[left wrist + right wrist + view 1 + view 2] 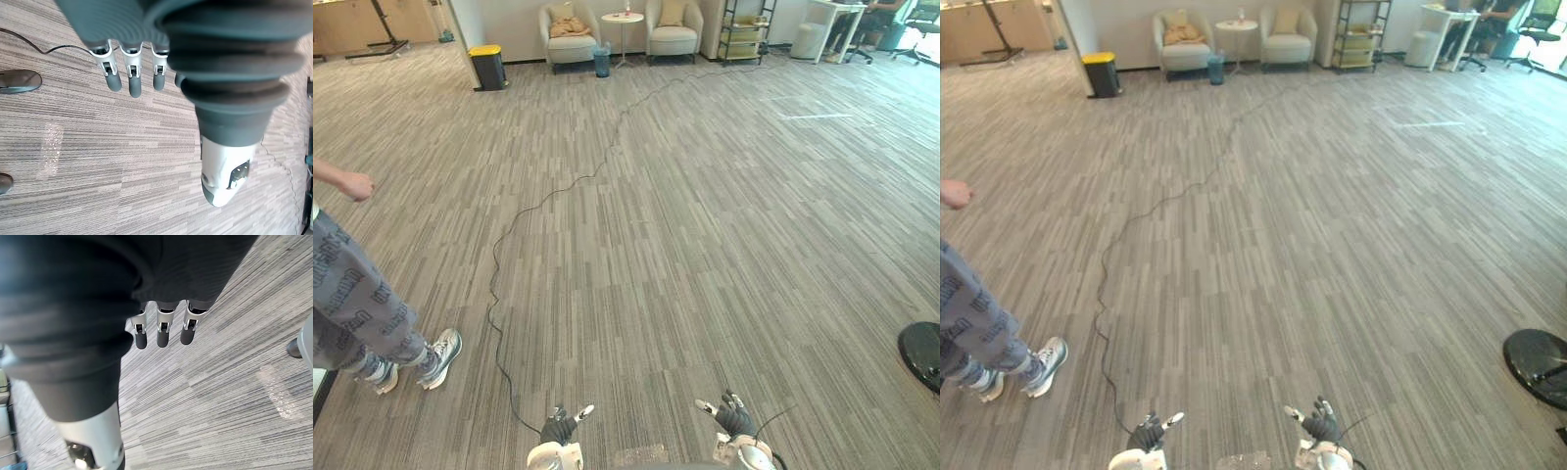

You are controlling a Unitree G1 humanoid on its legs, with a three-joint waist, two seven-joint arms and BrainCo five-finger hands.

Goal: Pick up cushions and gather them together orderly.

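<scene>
Far across the carpet stand two pale armchairs. The left armchair (570, 44) holds a tan cushion (570, 26), and a beige cushion (673, 12) leans upright on the right armchair (674, 37). My left hand (560, 426) and right hand (732, 416) hang low at the near edge, far from the chairs. Both are open with nothing in them. In the wrist views the left hand's fingers (129, 73) and the right hand's fingers (164, 328) point straight over bare carpet.
A person (352, 304) stands close on my left, one hand out. A black round base (922, 352) lies on the floor at the right. By the far wall are a yellow-lidded bin (489, 67), a round side table (623, 18), a small blue bin (601, 61) and a shelf rack (744, 29).
</scene>
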